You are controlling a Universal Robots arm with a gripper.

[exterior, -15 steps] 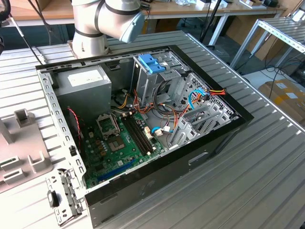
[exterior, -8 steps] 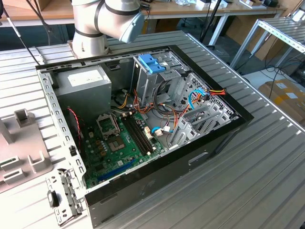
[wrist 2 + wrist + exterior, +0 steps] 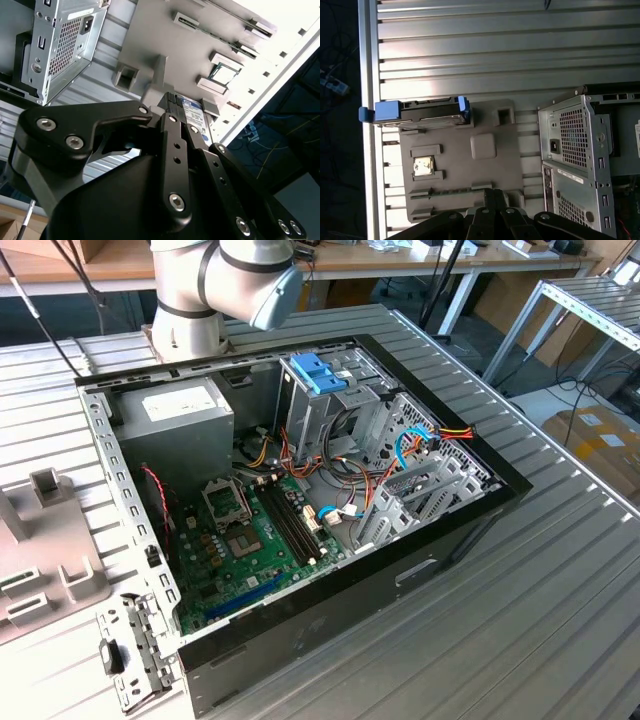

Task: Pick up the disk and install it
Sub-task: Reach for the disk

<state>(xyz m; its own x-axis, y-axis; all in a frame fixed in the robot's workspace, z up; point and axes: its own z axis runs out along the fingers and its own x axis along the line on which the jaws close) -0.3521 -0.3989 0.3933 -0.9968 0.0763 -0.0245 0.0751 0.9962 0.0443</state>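
The disk [image 3: 420, 111] stands on its long edge in a slot of the grey holder tray [image 3: 485, 170], blue plastic pieces at both ends. It sits at one side of the tray, close to the gripper [image 3: 495, 192]. The gripper hangs over the tray with its fingers drawn together and nothing between them. A small square chip [image 3: 423, 166] lies in the tray, farther from the gripper than the disk is. The computer case [image 3: 575, 145] stands just beside the tray.

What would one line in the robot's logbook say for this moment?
stage: before pickup | disk: on edge in grey holder, not held | gripper: near holder, not touching disk | computer case: open
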